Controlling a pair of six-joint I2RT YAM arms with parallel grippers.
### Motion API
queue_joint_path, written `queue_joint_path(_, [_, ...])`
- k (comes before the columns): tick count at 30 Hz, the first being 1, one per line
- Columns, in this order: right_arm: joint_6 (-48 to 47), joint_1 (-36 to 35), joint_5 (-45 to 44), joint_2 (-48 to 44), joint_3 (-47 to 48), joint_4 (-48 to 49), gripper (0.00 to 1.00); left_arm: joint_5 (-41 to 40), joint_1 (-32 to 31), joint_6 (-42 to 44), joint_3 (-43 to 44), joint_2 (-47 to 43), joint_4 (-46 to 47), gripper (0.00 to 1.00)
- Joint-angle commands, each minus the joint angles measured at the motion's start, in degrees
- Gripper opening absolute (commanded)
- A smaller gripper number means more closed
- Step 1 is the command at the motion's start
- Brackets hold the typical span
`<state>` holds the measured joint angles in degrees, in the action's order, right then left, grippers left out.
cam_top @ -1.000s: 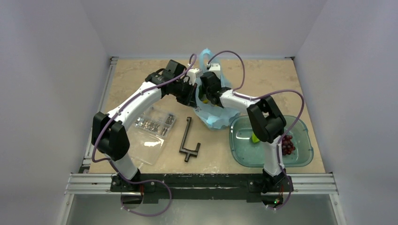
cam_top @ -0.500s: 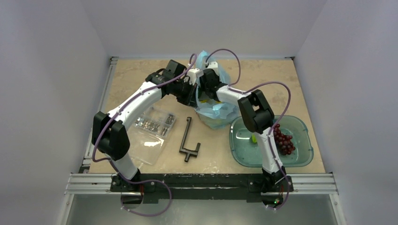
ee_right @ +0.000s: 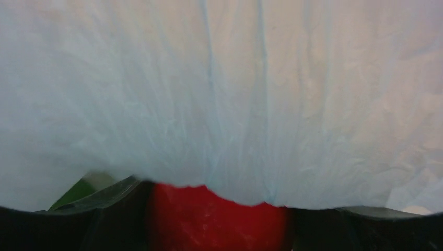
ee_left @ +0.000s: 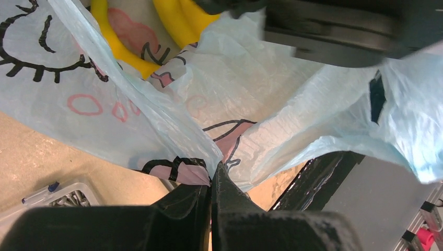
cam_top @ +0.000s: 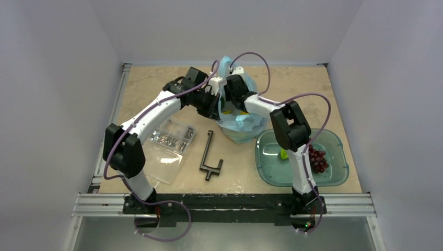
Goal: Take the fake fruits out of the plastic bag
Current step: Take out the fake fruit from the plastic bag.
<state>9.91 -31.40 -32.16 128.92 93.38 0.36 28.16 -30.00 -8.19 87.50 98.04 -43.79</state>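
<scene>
Beige tabletop (cam_top: 156, 89). Pinches edge of crinkly light-blue plastic bag (cam_top: 243, 128) with left gripper (ee_left: 211, 180), fingers pressed together, to hold mouth open; reaches inside with right gripper (ee_right: 219, 230), fingers straddling red plastic apple (ee_right: 209, 209), grasp unclear.

The plastic bag (ee_right: 219, 94) veils nearly all of my right wrist view. Below its hem a red apple (ee_right: 217, 212) is cut off by the bottom edge; whether my right hand (ee_right: 219, 238) grips it, I cannot tell. A blurred green sliver (ee_right: 78, 191) is unidentifiable. From above, that hand's fingertips are buried in the bag. The bananas (ee_left: 180, 18) run off my left wrist view's top edge.
</scene>
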Motion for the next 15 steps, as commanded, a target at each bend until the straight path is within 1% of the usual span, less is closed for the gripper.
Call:
queue_joint_path(1, [3.2,-0.2,5.5,-10.4,-4.0,-1.9,0.23,1.1,0.3,-0.4,1.6,1.1,0.9,0.0])
queue_joint_path(7, [9.5,-0.2,16.7,-21.0,-12.4,-4.9,0.18,0.9,0.3,-0.4,2.0,1.8,0.7,0.0])
queue_joint_path(9, [11.1,-0.2,23.1,-23.8,-15.2,-3.5,0.17,0.8,0.3,-0.4,1.9,1.7,0.7,0.0])
queue_joint_path(13, [12.4,-0.1,30.8,-28.1,-17.2,-3.9,0.17,0.8,0.3,-0.3,2.0,1.6,0.6,0.0])
queue_joint_path(15, [13.3,-0.1,33.3,-30.0,-17.6,-4.4,0.16,0.7,0.3,-0.3,1.9,1.5,0.6,0.0])
